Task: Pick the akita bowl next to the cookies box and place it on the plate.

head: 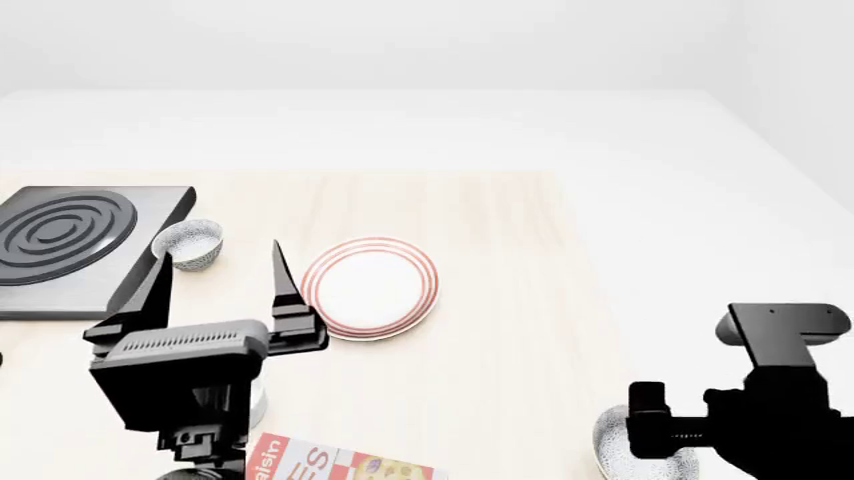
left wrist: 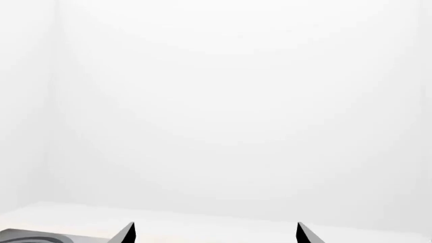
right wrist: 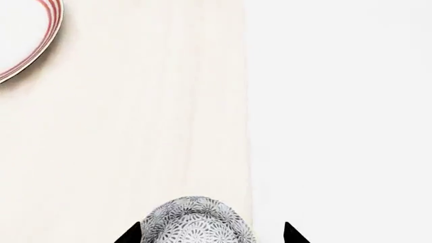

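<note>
The akita bowl (right wrist: 196, 223) has a fine grey-black pattern. It is low in the right wrist view, close to the table's right edge. My right gripper (right wrist: 210, 234) is open, one fingertip on each side of the bowl, with a clear gap on one side. In the head view the bowl (head: 617, 445) peeks out beside the right arm, which hides the fingers. The cookies box (head: 340, 464) lies at the near edge, to the left of the bowl. The red-ringed plate (head: 370, 287) is mid-table. My left gripper (head: 220, 262) hangs open and empty, left of the plate.
A black stove plate (head: 60, 245) sits at the table's left, with a second speckled bowl (head: 191, 245) beside it. A pale rounded thing (head: 256, 405) is mostly hidden behind the left gripper. The left wrist view shows mostly white wall and a corner of the stove (left wrist: 27, 237).
</note>
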